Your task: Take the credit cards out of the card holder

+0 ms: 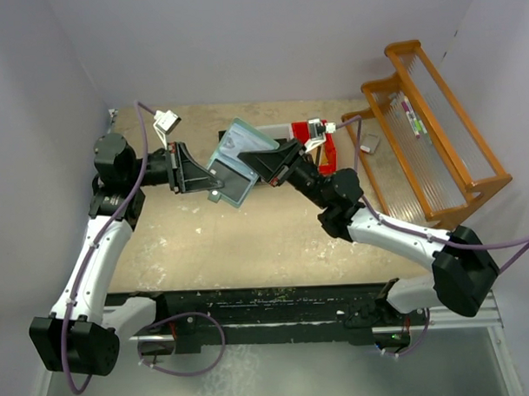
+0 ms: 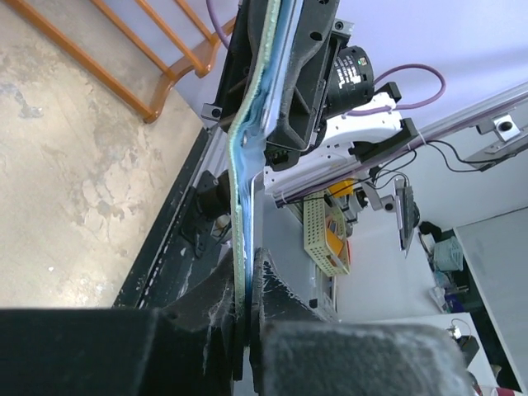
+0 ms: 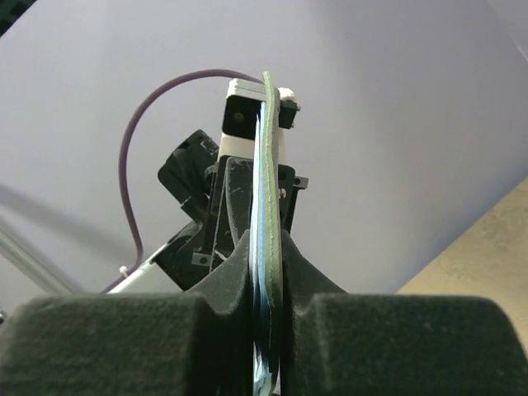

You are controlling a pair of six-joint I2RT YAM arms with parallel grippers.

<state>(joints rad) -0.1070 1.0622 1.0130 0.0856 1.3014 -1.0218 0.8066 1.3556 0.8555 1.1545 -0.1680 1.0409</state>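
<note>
The card holder (image 1: 237, 155) is up in the air over the middle of the table (image 1: 249, 242), held between the two arms and touching nothing else. In the top view it shows as a pale teal, tilted flat shape with a darker teal panel at its lower end. The left tool (image 1: 210, 176) has it by the lower-left edge, and the right tool (image 1: 270, 161) has it by the right edge. In the left wrist view the holder (image 2: 242, 165) is seen edge-on as a thin green-blue strip that runs down into the left tool (image 2: 247, 322), whose jaws are pinched narrow with the strip between them. The right arm's black tool clamps the strip's far end. In the right wrist view the holder (image 3: 268, 206) again stands edge-on, upright, with the right tool (image 3: 268, 322) closed narrow around its lower part. Thin pale layers show along the edge in both wrist views, but I cannot tell whether they are credit cards or the holder's own panels. A red bin (image 1: 328, 152) sits on the table behind the right tool, and an orange wooden rack (image 1: 436, 140) stands at the right side of the table.
</note>
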